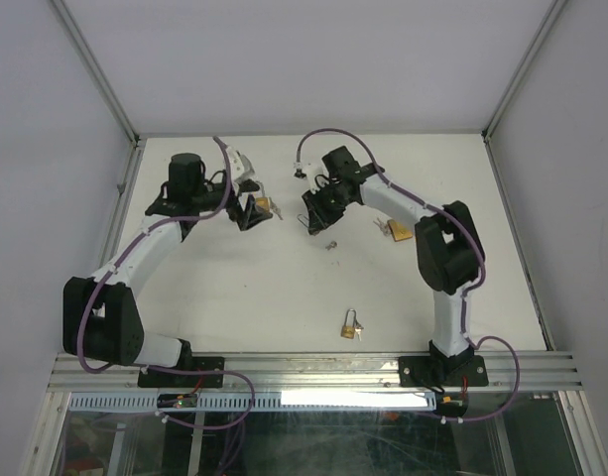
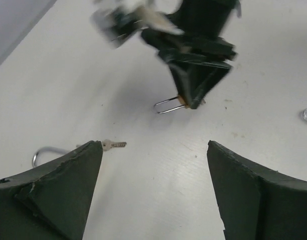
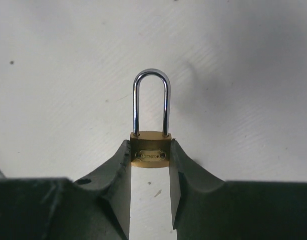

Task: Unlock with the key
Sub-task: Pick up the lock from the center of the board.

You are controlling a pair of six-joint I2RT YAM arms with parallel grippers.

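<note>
Both fingers of the right gripper point(image 3: 149, 148) pinch the sides of a small brass padlock point(image 3: 150, 155), its steel shackle closed, over the far middle of the white table point(image 3: 243, 75). It looks light, rigid and slick, so its body seems the place to grip. Leftward, the left gripper point(image 2: 154, 146) gapes wide and empty, a small silver key point(image 2: 114, 145) just beside one finger.

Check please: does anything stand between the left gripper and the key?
Nothing visible does. The key lies beside a finger of the open left gripper; the right gripper, holding a padlock, is farther off.
</note>
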